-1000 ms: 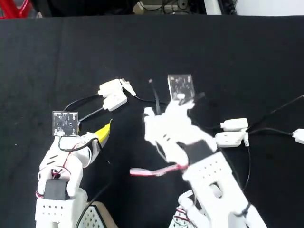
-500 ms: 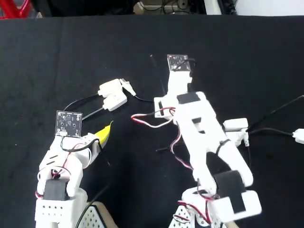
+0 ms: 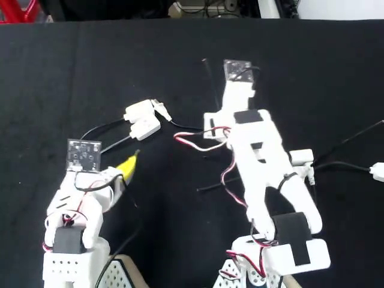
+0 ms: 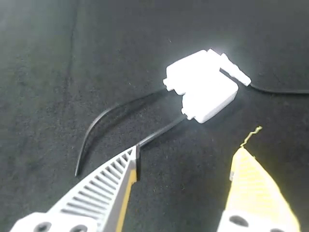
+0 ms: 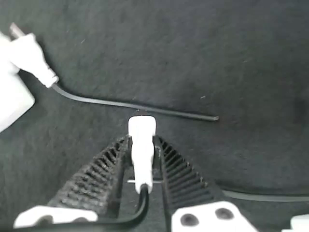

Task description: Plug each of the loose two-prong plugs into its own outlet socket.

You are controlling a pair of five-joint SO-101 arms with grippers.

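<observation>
Gripping a white plug (image 5: 141, 140), right fingers (image 5: 91, 183), black cord (image 5: 130, 104) just ahead; left fingers (image 4: 106, 186) spread, outlet sockets (image 4: 210, 99) beyond.

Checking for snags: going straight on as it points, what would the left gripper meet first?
Likely the white socket blocks; their black cable lies just ahead and may touch first, depth unclear.
</observation>
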